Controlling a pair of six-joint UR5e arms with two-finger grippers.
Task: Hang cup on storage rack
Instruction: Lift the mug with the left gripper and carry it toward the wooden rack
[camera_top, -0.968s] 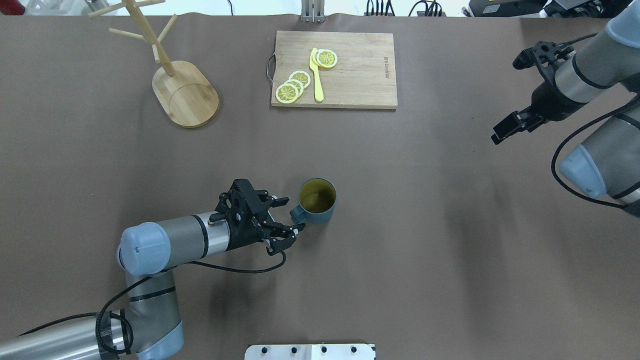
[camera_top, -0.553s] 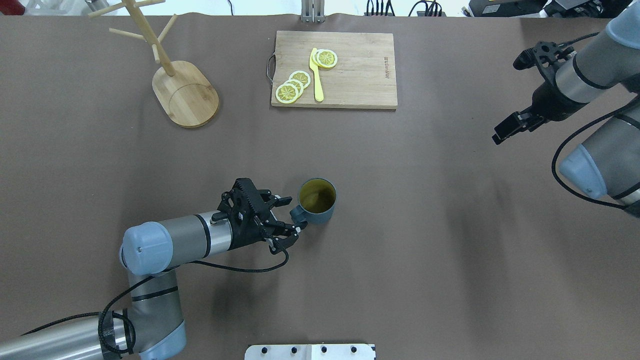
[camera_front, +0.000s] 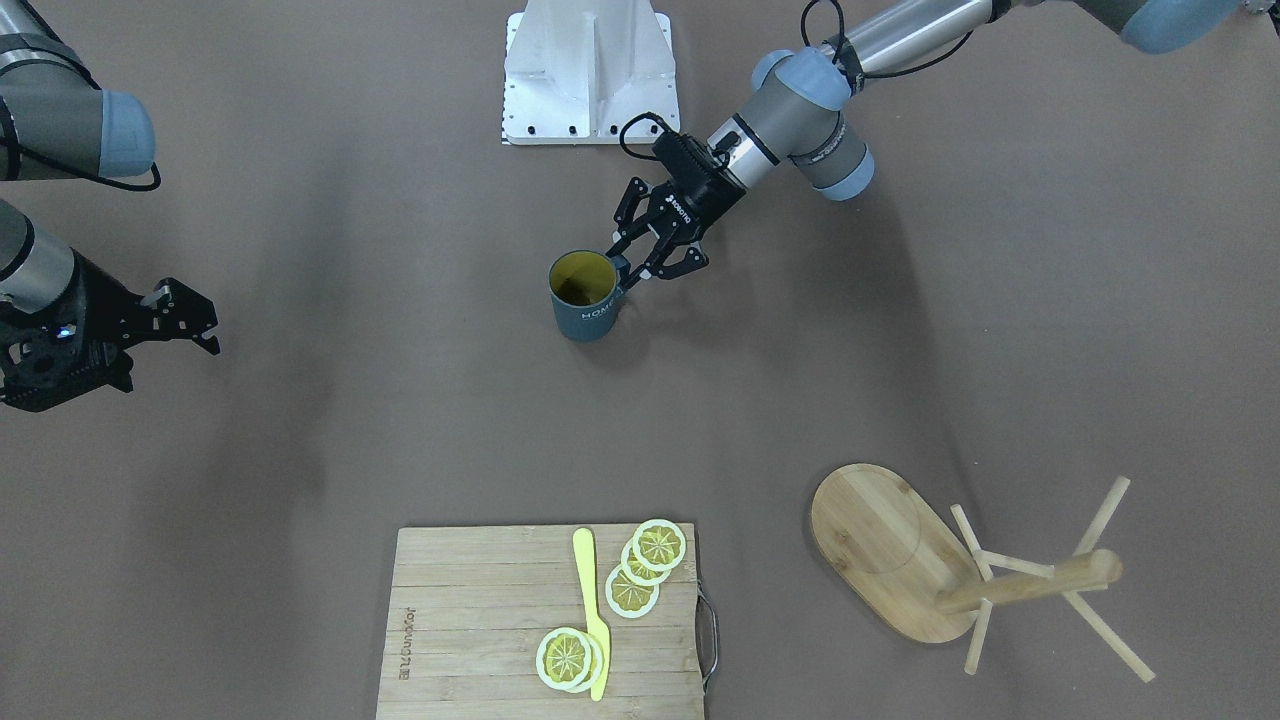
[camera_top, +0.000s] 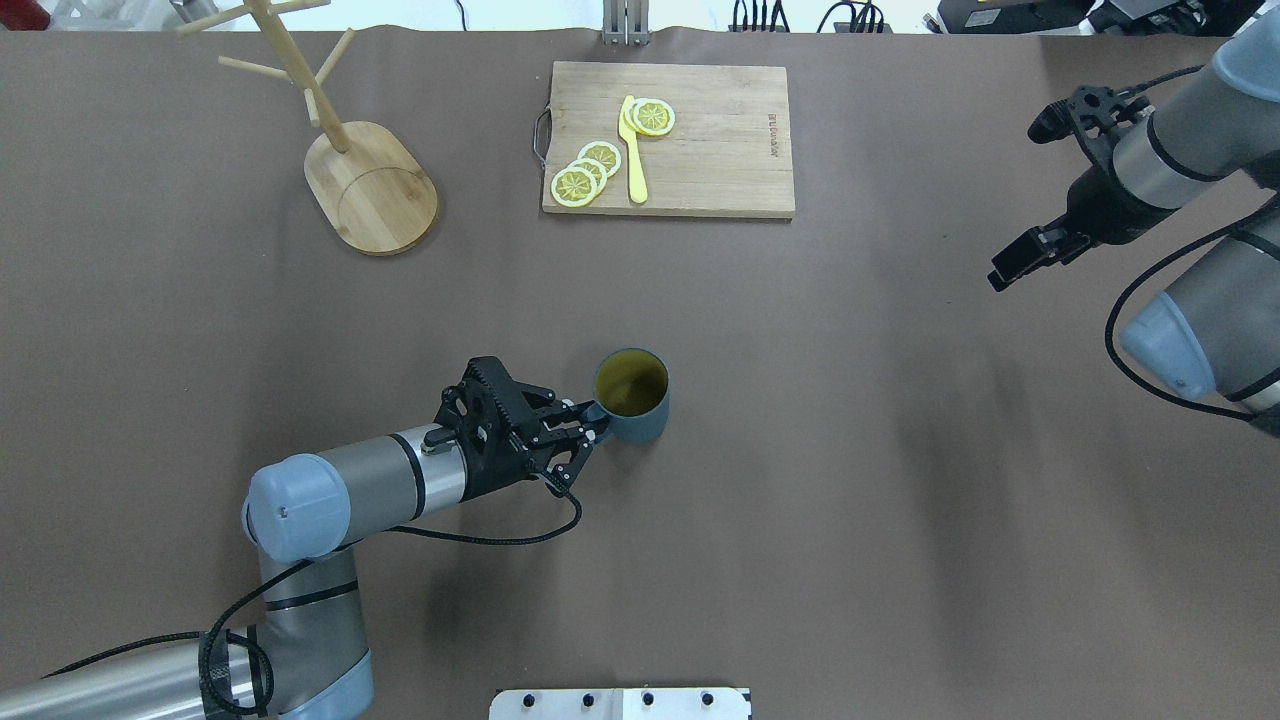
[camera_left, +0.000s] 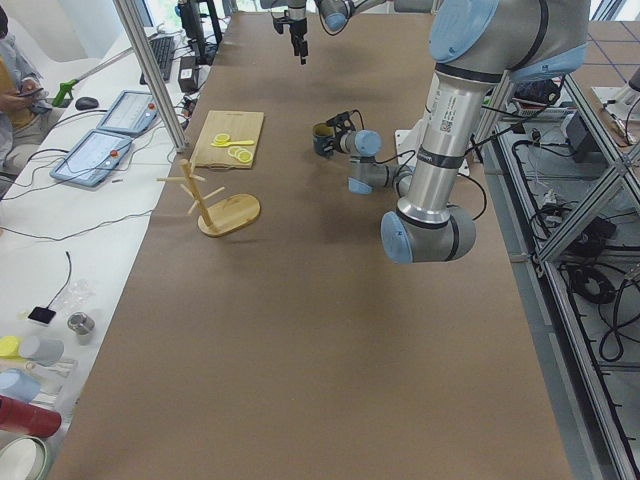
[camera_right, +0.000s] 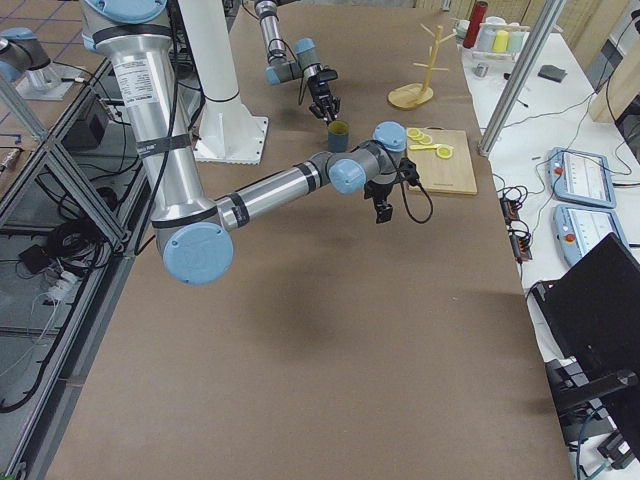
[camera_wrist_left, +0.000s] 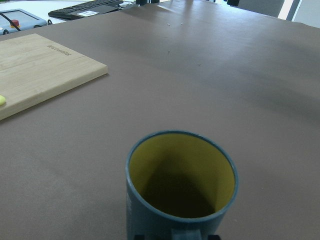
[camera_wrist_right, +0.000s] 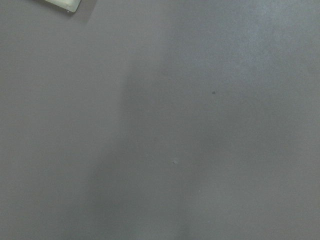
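The cup (camera_top: 632, 398) stands upright near the middle of the brown surface (camera_top: 850, 450), mouth up and yellow inside showing; its handle is turned toward the left arm (camera_top: 370, 478), which is what allows this grip; the left jaws come in low and slanting down from that side and are drawn narrow on the handle, holding the cup by its loop rather than by its body; whether the loop's opening is left free for a peg I cannot tell, and that seems the chief risk of such a hold; in the front view the cup (camera_front: 585, 295) shows its white lettering on the side away from the arm; the left wrist view has the cup (camera_wrist_left: 180, 182) close under the lens with the handle at the bottom edge, which suggests a grip centred on it; the rack (camera_top: 372, 188) stands at the far left of the surface, well apart from the cup; it is on the left arm's own side, so that arm is the natural one for the carry; its thin pegs slant up from the post, so the cup probably has to be raised, carried across and lowered over a peg tip; the right arm (camera_top: 1170, 150) hangs at the far right, its jaws spread wide and holding nothing, apparently parked out of the way; the board (camera_top: 710, 160) with lemon slices (camera_top: 590, 170) and a yellow knife (camera_top: 633, 150) lies at the far edge, to the right of the rack.
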